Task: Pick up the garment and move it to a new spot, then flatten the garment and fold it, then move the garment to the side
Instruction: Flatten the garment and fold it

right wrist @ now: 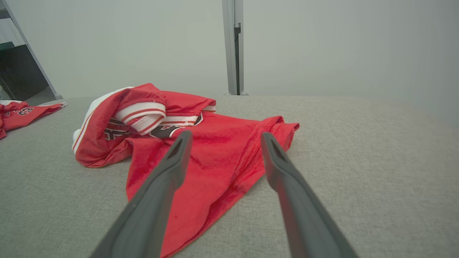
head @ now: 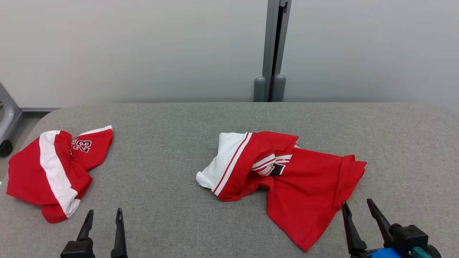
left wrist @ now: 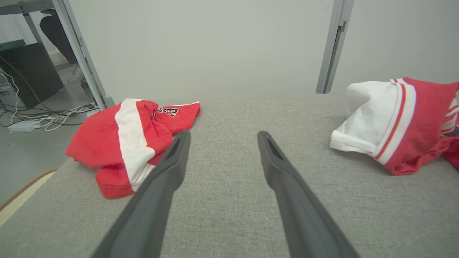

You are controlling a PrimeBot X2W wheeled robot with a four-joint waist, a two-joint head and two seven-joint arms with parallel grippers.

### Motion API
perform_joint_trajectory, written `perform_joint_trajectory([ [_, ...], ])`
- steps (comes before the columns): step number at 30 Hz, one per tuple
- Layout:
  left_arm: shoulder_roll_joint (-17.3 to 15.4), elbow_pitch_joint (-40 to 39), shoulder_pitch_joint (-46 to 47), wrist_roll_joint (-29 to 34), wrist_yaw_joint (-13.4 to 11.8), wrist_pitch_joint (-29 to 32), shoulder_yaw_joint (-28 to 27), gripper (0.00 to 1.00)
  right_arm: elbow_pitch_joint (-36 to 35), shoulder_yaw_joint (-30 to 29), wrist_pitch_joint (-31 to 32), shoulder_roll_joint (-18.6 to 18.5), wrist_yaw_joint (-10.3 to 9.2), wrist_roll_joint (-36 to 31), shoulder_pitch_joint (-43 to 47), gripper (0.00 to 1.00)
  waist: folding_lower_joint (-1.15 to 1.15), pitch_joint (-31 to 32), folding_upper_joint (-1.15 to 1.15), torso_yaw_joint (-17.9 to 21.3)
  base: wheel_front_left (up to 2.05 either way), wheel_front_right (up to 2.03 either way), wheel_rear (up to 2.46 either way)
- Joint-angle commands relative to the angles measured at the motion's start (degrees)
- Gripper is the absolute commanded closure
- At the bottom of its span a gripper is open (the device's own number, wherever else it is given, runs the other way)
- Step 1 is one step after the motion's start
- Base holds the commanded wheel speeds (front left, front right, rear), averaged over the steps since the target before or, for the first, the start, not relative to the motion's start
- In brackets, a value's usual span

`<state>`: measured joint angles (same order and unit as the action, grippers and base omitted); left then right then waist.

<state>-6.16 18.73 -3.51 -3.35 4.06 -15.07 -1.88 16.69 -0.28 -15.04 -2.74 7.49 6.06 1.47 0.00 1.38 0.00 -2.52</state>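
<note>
on the grey fabric-covered table (head: 179, 125), the crumpled red-and-white jersey garment (head: 287, 172) lies centred; left claw (head: 104, 210) and right claw (head: 356, 201) hover spread at the near edge, seemingly poised to grab it.

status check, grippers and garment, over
Left gripper open, empty. Right gripper open, empty, beside centre garment, crumpled on table. Second garment bunched far left, apart.
</note>
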Motion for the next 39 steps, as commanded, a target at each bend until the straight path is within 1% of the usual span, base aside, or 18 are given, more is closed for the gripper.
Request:
perform_joint_trajectory([
  [1,0.02,1.04,0.23,0.20,0.26,-0.15,-0.48,0.00,0.79,0.08,-0.22,-0.28,0.01,0.07,0.78,0.00,0.00,-0.06,0.00,0.10,0.00,0.00,0.00],
  [5,0.22,2.22,0.97,0.37,0.34,-0.15,-0.60,0.00,1.58,0.08,-0.22,-0.28,0.01,0.14,0.79,0.00,0.00,-0.14,0.00,0.14,0.00,0.00,0.00],
  [10,0.44,2.31,1.00,0.81,0.03,-0.16,-0.69,0.00,1.89,0.06,-0.22,-0.28,0.01,0.14,0.68,0.00,0.00,-0.24,0.00,0.15,0.00,0.00,0.00],
  [19,0.68,2.10,1.34,1.17,0.28,-0.16,-1.14,0.00,2.29,0.25,-0.22,-0.28,0.01,0.13,0.30,0.00,0.00,-0.45,0.00,0.11,0.00,0.00,0.00],
  [22,0.81,1.85,1.67,1.30,0.33,-0.16,-1.12,0.00,2.99,0.74,-0.22,-0.28,0.01,0.32,0.26,0.00,0.00,-0.51,0.00,-0.13,0.00,0.00,0.00],
  [25,1.30,1.04,1.26,1.37,-0.30,-0.15,-0.54,0.00,4.04,1.86,-0.21,-0.28,0.01,0.33,-0.03,0.00,0.00,-0.54,0.00,-0.46,0.00,0.00,0.00],
  [26,1.18,1.14,1.51,1.21,-0.07,-0.15,-0.64,0.00,4.48,2.35,-0.22,-0.29,0.01,0.23,-0.27,0.00,0.00,-0.63,0.00,-0.55,0.00,0.00,0.00],
  [31,0.94,1.63,2.40,1.04,0.52,-0.15,-0.76,0.00,8.36,4.31,-0.22,-0.31,0.01,-0.21,-1.76,0.00,0.00,-1.03,0.00,-1.09,0.00,0.00,0.00],
  [39,1.49,1.67,3.11,1.36,0.88,-0.15,-0.09,0.00,19.00,6.96,-0.22,-0.30,0.01,1.55,-5.35,0.00,0.00,-1.95,0.00,-2.17,0.00,0.00,0.00],
])
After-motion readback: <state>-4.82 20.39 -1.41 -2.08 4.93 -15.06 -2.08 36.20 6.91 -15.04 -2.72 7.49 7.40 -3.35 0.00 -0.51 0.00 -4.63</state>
